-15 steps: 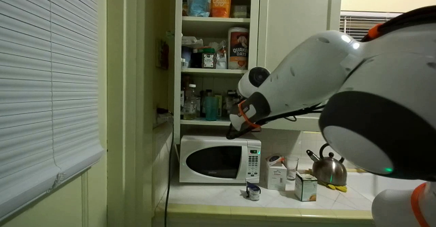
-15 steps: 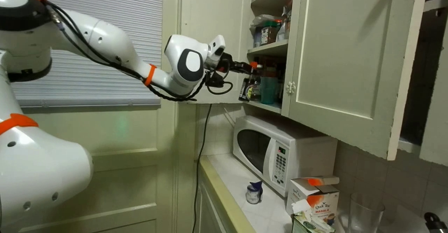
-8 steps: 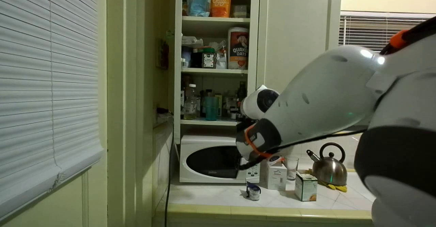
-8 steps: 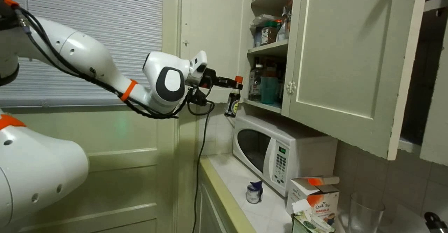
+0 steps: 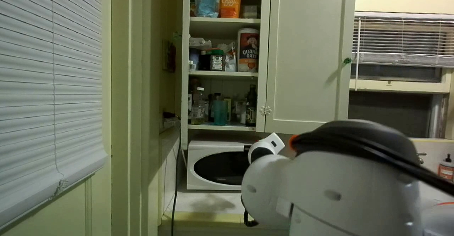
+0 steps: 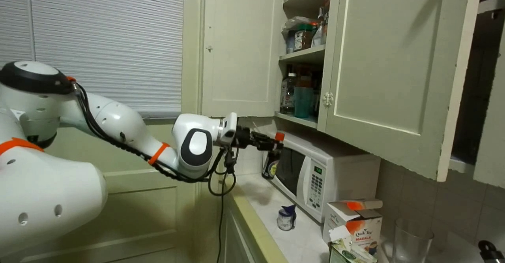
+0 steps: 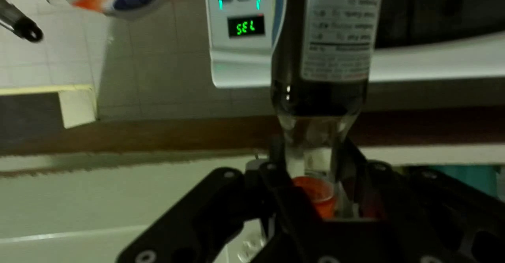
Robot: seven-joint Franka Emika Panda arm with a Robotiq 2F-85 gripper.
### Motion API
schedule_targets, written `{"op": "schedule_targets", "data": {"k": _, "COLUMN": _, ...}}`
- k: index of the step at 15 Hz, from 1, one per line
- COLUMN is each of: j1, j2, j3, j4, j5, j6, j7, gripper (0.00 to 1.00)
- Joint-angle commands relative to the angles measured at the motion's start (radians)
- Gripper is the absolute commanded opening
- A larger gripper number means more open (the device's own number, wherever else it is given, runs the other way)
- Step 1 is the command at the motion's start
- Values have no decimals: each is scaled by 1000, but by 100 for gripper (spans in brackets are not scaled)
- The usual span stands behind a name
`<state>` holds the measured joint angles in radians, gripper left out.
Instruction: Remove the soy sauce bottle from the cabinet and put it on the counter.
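Note:
The soy sauce bottle (image 6: 270, 164) is dark with a red-orange cap and a label. My gripper (image 6: 278, 144) is shut on its neck, just under the cap. The bottle hangs slightly tilted in front of the microwave, above the counter (image 6: 288, 243), with a shadow below it. In the wrist view the bottle (image 7: 323, 97) stands between the fingers (image 7: 311, 152), its nutrition label facing the camera. The open cabinet (image 5: 220, 127) is above and behind the gripper. In an exterior view the arm hides the bottle and the gripper's fingers; bare counter (image 5: 209, 207) shows there.
The white microwave (image 6: 315, 192) is right behind the bottle. A small jar (image 6: 285, 218) stands on the counter in front of it. A tea box (image 6: 367, 231) and a glass (image 6: 412, 239) are farther right. A black cable (image 6: 223, 215) hangs at the counter's end.
My gripper has carried the bottle out of the cabinet's lower shelf, back from the shelf edge, then down to the microwave's height. The arm has lowered with it.

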<state>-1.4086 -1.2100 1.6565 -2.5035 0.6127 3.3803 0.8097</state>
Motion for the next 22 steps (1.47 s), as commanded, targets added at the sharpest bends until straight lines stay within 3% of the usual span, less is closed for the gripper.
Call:
{"op": "schedule_targets", "data": {"k": 1, "j1": -16, "j2": -39, "j3": 25, "j4": 11, "j5": -6, "j6": -40, "j7": 52, "gripper": 37}}
{"op": "schedule_targets", "data": {"k": 4, "j1": -27, "j2": -91, "j3": 44, "j4": 23, "j5": 8, "j6": -63, "j7": 90, "gripper": 37}}
{"op": "schedule_targets", "data": {"k": 5, "j1": -26, "j2": -91, "j3": 44, "j4": 23, "j5": 10, "j6": -63, "j7": 90, "gripper": 12}}
{"op": "schedule_targets", "data": {"k": 13, "j1": -67, "j2": -186, "j3": 192, "j4": 150, "j5": 36, "j6": 10, "j7": 191, "gripper": 12}}
{"op": "schedule_targets", "data": {"k": 22, "j1": -249, "j2": -327, "j3": 237, "j4": 287, "j5": 61, "j6": 130, "j7": 314, "gripper": 12}}
